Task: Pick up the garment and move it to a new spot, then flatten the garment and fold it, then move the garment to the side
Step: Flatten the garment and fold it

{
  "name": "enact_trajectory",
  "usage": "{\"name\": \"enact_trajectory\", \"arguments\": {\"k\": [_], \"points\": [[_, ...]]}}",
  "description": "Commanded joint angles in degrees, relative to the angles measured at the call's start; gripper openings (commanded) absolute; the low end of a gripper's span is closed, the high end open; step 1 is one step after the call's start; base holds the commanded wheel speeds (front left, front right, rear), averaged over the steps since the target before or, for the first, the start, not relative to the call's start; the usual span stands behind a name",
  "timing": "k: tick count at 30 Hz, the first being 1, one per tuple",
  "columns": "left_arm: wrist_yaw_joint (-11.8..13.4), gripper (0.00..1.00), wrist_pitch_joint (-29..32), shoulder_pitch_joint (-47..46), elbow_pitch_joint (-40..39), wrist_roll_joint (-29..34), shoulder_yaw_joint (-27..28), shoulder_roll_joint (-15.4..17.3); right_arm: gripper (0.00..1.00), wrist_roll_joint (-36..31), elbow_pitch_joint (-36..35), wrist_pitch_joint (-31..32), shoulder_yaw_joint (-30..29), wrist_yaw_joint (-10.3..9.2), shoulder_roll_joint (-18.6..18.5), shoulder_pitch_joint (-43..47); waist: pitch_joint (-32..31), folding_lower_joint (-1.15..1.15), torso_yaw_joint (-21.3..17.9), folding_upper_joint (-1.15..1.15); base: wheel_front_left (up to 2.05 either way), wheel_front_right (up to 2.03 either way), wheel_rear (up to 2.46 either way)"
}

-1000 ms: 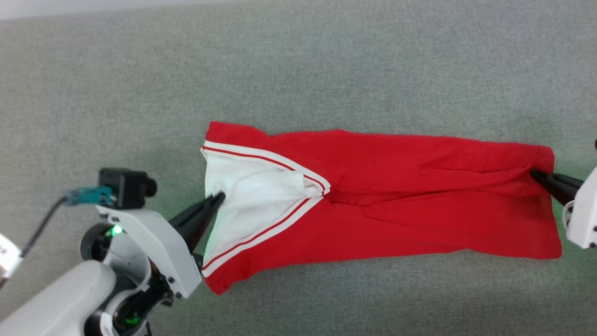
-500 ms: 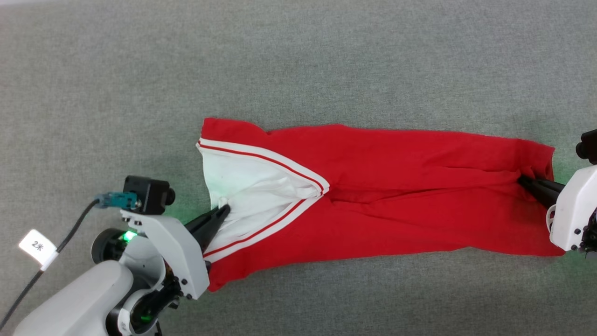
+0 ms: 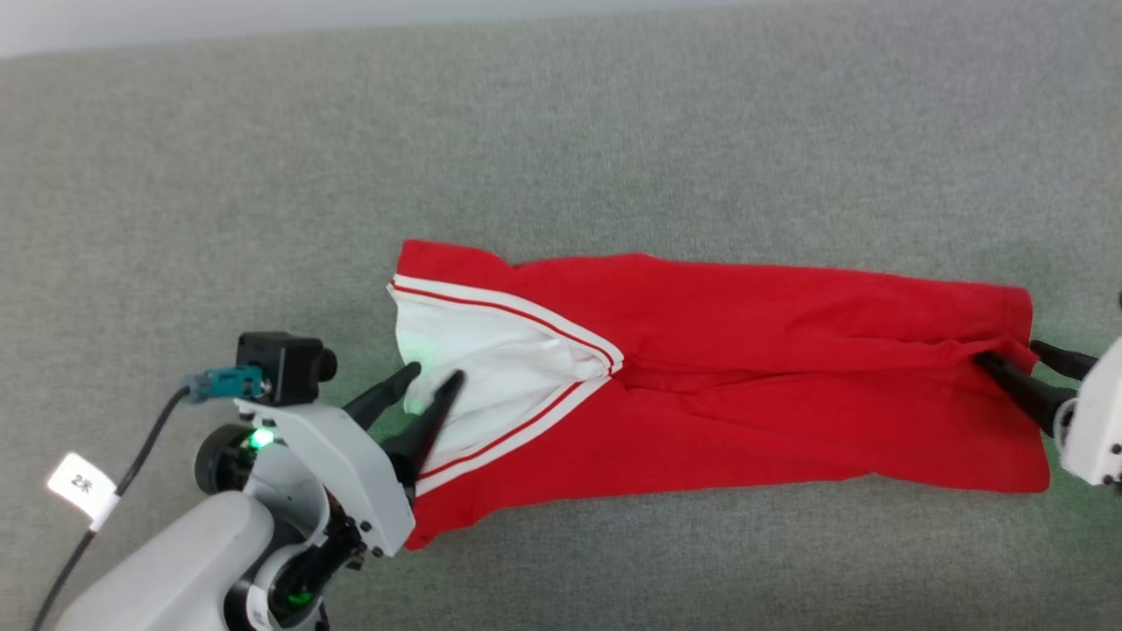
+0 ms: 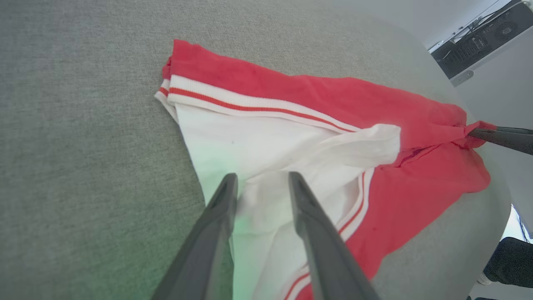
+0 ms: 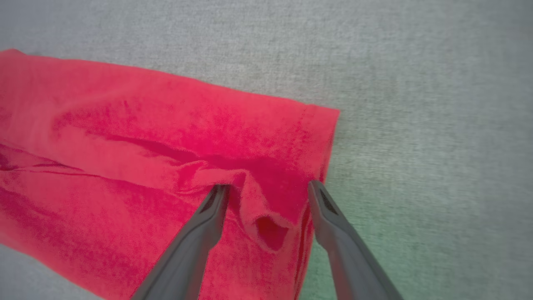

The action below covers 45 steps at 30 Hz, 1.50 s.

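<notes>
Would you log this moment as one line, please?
garment: long folded strip, flat | left gripper: open, over white end | right gripper: open, at red end

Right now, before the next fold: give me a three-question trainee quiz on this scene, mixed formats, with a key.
1. True or false: the left gripper is shut on the garment.
2. Pick one. The garment is: A. laid out long on the grey surface, with a gripper at each end; B. bunched into a ball; C. hanging in the air.
3. Fill in: the fabric puckered between the fingers of the right gripper is ___ in colour.

Key
1. False. Its jaws stand apart at the white part of the garment.
2. A.
3. Red. That gripper's jaws are also apart.
</notes>
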Motion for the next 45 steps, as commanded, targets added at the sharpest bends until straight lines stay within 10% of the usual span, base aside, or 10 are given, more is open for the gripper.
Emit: {"name": "enact_trajectory", "arguments": {"k": [1, 23, 45], "points": [[-0.4, 1.0, -0.5, 0.9, -0.4, -0.5, 0.3, -0.4, 1.0, 0.8, 0.2, 0.3, -1.0, -0.07, -0.5, 1.1, -2.3, 0.0, 0.8, 0.0, 0.0, 0.0, 0.0], [2.1, 1.0, -16.8, 12.6, 1.9, -0.5, 5.3, -9.1, 1.0, 1.3, 6.1, 11.0, -12.7, -0.06, 0.1, 9.5, -7.8, 0.0, 7.2, 0.0, 0.0, 0.0, 0.0], [0.9, 1.0, -17.5, 21.8, 1.8, 26.1, 19.7, -19.4, 1.0, -4.1, 11.8, 18.6, -23.4, -0.06, 4.8, 10.0, -8.4, 0.0, 12.4, 0.0, 0.0, 0.0, 0.0]]}}
